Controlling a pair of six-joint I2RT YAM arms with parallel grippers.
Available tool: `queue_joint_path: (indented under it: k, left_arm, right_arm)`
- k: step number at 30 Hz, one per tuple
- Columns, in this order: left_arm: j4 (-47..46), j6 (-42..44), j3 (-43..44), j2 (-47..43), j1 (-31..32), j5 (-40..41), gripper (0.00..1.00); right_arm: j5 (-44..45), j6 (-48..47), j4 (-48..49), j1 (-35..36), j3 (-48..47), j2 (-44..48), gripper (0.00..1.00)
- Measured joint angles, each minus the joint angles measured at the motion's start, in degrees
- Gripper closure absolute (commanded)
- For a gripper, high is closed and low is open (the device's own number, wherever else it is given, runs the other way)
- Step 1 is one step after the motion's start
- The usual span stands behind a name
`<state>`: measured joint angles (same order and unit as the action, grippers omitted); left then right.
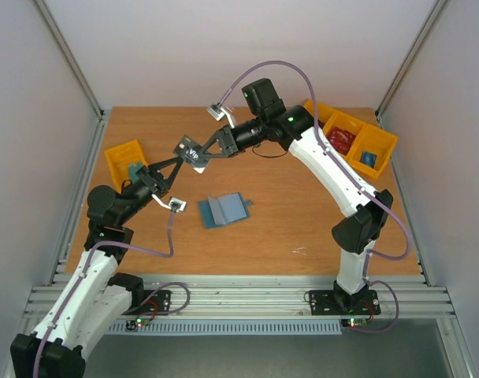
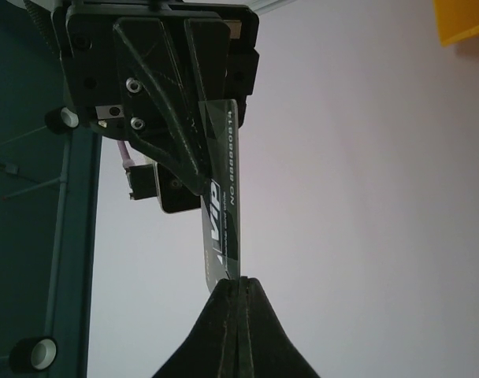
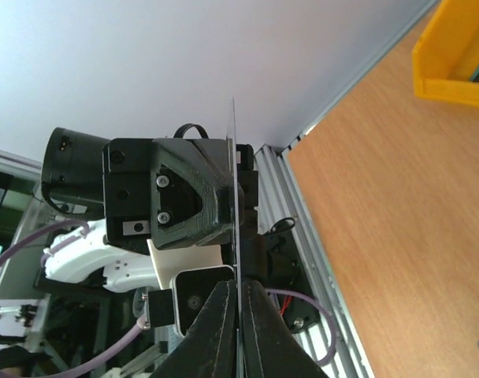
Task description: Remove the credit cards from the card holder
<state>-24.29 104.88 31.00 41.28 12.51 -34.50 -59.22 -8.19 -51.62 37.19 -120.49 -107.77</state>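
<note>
A dark grey credit card (image 1: 190, 149) printed "VIP" hangs in the air over the back left of the table, pinched from both ends. My left gripper (image 1: 181, 156) is shut on its lower edge, and in the left wrist view the credit card (image 2: 222, 220) rises from my left gripper (image 2: 238, 282). My right gripper (image 1: 202, 153) is shut on the opposite end. The right wrist view shows the credit card (image 3: 235, 197) edge-on between the tips of my right gripper (image 3: 239, 285). The teal card holder (image 1: 222, 209) lies open on the table below.
A yellow bin (image 1: 112, 155) at the left holds a bluish flat item (image 1: 137, 170). Yellow bins (image 1: 385, 142) at the back right hold a red and black object (image 1: 342, 142) and a small blue item (image 1: 369, 156). Grey walls enclose the table.
</note>
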Motion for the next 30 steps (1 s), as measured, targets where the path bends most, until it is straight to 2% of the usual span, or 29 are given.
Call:
queue_joint_path:
  k: [2, 3, 4, 5, 6, 7, 10, 17, 21, 30]
  left_arm:
    - [0.04, -0.04, 0.0, 0.0, 0.0, -0.02, 1.0]
    - [0.22, -0.04, 0.0, -0.02, 0.0, -0.02, 0.94]
    - [0.59, -0.04, 0.0, -0.09, 0.02, -0.02, 0.74]
    - [0.98, -0.17, 0.0, -0.24, 0.07, -0.02, 0.49]
    - [1.6, -0.63, 0.0, -0.57, 0.2, -0.04, 0.18]
    - [2.84, -1.46, 0.0, -1.27, 0.22, 0.02, 0.03]
    - [7.78, -3.32, 0.0, -3.65, 0.22, 0.09, 0.01]
    - [28.44, -10.78, 0.04, -8.76, 0.22, 0.55, 0.01]
    - [35.63, -22.34, 0.04, -9.09, 0.22, 2.73, 0.01]
    - [41.64, -54.75, 0.42, -5.79, 0.22, 11.04, 0.01]
  right_arm:
    - [0.11, -0.85, -1.2, 0.02, -0.44, -0.35, 0.99]
    - [0.2, -1.25, -1.75, 0.02, -0.61, -0.39, 0.99]
    - [0.5, -2.05, -2.73, 0.0, -1.29, -0.52, 0.99]
    - [0.85, -2.78, -3.56, -0.2, -1.84, -0.61, 0.99]
    - [1.29, -3.76, -4.87, -0.35, -2.67, -0.72, 0.99]
    - [2.16, -5.25, -7.1, -0.7, -4.24, -0.92, 0.99]
    - [5.09, -9.81, -12.7, -3.85, -8.79, -1.44, 0.99]
    - [18.56, -24.83, -24.0, -21.99, -18.69, -4.81, 0.99]
    - [26.88, -35.01, -26.14, -28.09, -19.12, -8.07, 0.99]
    - [41.72, -52.96, -24.28, -31.74, -21.05, -16.55, 0.99]
